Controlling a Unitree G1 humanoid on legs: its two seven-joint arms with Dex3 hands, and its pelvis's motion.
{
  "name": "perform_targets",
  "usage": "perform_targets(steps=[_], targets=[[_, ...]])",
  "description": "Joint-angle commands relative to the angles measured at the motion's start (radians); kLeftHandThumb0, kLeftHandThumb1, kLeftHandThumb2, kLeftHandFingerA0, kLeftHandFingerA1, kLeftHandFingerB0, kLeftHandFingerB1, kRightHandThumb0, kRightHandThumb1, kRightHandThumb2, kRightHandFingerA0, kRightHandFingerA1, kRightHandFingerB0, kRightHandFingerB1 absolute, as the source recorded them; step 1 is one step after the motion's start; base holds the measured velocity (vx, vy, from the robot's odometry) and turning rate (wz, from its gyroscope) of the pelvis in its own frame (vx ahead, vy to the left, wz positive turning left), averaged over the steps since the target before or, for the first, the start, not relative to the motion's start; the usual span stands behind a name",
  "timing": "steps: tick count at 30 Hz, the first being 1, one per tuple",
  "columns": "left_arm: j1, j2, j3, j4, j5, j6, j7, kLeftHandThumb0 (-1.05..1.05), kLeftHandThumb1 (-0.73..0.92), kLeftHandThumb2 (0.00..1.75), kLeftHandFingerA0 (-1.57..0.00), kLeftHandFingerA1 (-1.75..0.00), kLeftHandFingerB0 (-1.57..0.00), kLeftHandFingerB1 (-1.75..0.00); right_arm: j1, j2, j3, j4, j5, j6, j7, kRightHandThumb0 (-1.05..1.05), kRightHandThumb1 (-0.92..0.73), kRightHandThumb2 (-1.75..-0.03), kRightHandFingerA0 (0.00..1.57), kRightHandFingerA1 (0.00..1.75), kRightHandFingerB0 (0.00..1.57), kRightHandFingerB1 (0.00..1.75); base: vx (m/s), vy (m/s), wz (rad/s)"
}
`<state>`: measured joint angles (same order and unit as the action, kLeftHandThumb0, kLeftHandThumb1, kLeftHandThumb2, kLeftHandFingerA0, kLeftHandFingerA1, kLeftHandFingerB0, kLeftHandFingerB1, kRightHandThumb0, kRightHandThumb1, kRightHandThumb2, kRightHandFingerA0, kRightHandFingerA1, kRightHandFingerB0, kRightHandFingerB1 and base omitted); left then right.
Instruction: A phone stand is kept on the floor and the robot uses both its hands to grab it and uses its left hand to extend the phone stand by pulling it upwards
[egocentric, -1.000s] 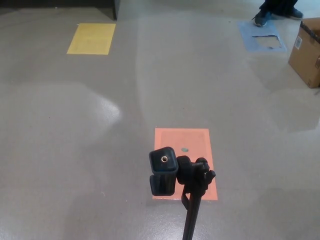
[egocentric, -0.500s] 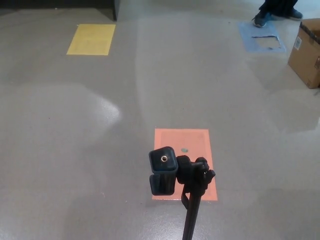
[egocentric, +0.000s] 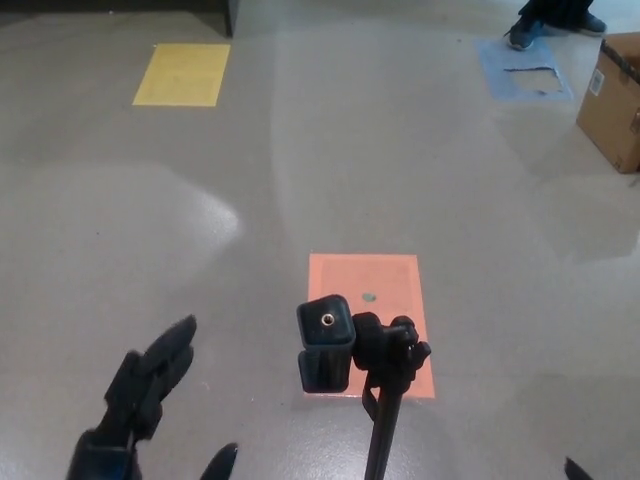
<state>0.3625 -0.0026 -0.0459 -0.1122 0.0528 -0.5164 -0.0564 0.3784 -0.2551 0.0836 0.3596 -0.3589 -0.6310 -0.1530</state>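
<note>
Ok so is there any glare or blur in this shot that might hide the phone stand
Head view: a broad pale glare patch sits on the floor, left of the phone stand, not over it. The stand's black head reads sharp against the orange floor mark. The left hand looks slightly soft.

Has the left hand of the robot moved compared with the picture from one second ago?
Yes. The left hand has come up into view at the lower left, fingers apart, left of the phone stand, which keeps its place over the orange floor patch.
</note>
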Motion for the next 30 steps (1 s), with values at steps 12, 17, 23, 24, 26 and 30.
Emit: perform_targets(steps=[12, 17, 23, 24, 26, 30], targets=[[-0.164, -0.072, -0.146, -0.118, 0.038, 0.282, 0.003, -0.39, 0.38, 1.03, 0.00, -0.50, 0.00, -0.48, -0.191, 0.074, 0.086, 0.055, -0.055, 0.112, -0.015, -1.05, -0.60, -0.81, 0.03, 0.48, 0.00, 0.17, 0.00, 0.000, 0.00], [-0.126, -0.064, -0.242, -0.139, 0.080, 0.287, -0.009, -0.92, 0.73, 1.12, -0.03, -0.40, -0.04, -0.39, -0.262, 0.110, 0.115, 0.067, -0.048, 0.156, 0.009, -1.05, -0.64, -1.06, 0.10, 0.34, 0.00, 0.01, 0.00, 0.000, 0.00], [-0.080, -0.059, -0.295, -0.141, 0.070, 0.300, -0.008, -0.87, 0.69, 1.09, -0.04, -0.40, -0.05, -0.41, -0.284, 0.125, 0.145, 0.057, -0.096, 0.209, -0.019, -0.98, -0.59, -1.05, 0.04, 0.46, 0.00, 0.12, 0.00, 0.000, 0.00], [-0.071, -0.059, -0.302, -0.141, 0.071, 0.302, -0.006, -0.92, 0.72, 1.11, -0.03, -0.39, -0.04, -0.40, -0.287, 0.127, 0.148, 0.056, -0.096, 0.217, -0.017, -1.05, -0.79, -0.64, 0.01, 0.54, 0.00, 0.18, 0.00, 0.000, 0.00], [-0.055, -0.060, -0.316, -0.138, 0.050, 0.305, -0.013, -0.85, 0.67, 1.09, -0.03, -0.37, -0.05, -0.41, -0.297, 0.140, 0.150, 0.065, -0.076, 0.222, -0.005, -1.05, -0.59, -0.85, 0.04, 0.48, 0.00, 0.19, 0.00, 0.000, 0.00], [-0.034, -0.051, -0.328, -0.112, 0.044, 0.290, -0.015, -0.95, 0.72, 0.85, -0.10, -0.31, -0.11, -0.33, -0.355, 0.163, 0.161, 0.123, -0.070, 0.219, -0.011, -1.03, -0.61, -0.99, 0.04, 0.49, 0.08, 0.08, 0.00, 0.000, 0.00]])
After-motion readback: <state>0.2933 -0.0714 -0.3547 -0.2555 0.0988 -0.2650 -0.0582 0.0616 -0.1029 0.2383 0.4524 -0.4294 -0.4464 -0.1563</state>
